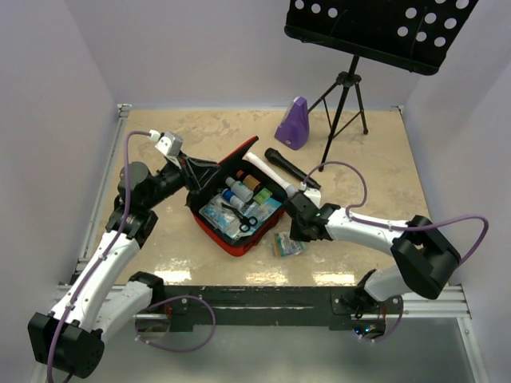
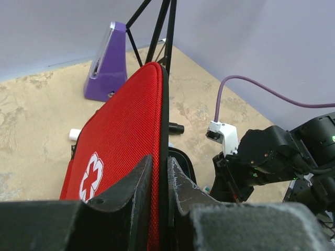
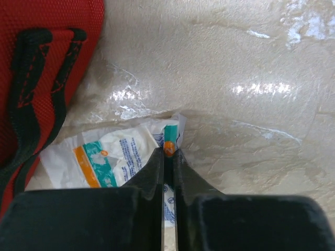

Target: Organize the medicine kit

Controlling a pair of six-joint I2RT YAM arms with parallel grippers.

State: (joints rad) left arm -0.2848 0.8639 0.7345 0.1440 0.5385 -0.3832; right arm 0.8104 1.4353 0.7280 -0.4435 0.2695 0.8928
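Observation:
The medicine kit point(image 1: 236, 209) lies open mid-table, a red soft case with bottles, scissors and packets inside. Its lid point(image 2: 120, 136), red with a white cross emblem, stands upright. My left gripper point(image 2: 159, 162) is shut on the lid's black-trimmed edge, and in the top view it point(image 1: 200, 171) sits at the kit's back left. A white packet with teal and orange print point(image 3: 104, 157) lies on the table just right of the kit point(image 3: 47, 63). My right gripper point(image 3: 168, 151) is shut on the packet's edge, which puts it point(image 1: 292, 233) in front of the kit's right corner, over the packet point(image 1: 287, 245).
A purple metronome point(image 1: 294, 124) stands at the back, with a black music stand point(image 1: 345, 88) on a tripod to its right. A black rod-shaped object point(image 1: 291, 169) and a white tube point(image 1: 263, 167) lie behind the kit. White walls enclose the table on three sides.

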